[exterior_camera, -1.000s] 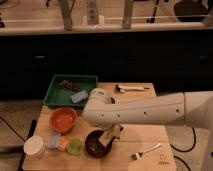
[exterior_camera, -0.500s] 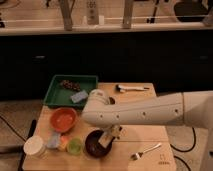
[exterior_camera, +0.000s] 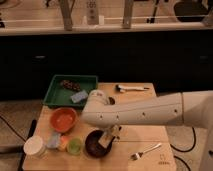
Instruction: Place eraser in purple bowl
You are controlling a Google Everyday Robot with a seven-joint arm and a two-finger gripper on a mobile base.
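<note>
The gripper [exterior_camera: 111, 136] hangs just over the purple bowl [exterior_camera: 95, 145], and I cannot tell its grip, but no eraser shows inside the bowl, so I think letting go comes next.

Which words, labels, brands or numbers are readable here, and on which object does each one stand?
None can be read.
Sign behind the railing: dark marks, too blurred to read.
Table, near corner: small mark, too small to read.
No text shows on the end effector over the purple bowl, nor on the green tray.
</note>
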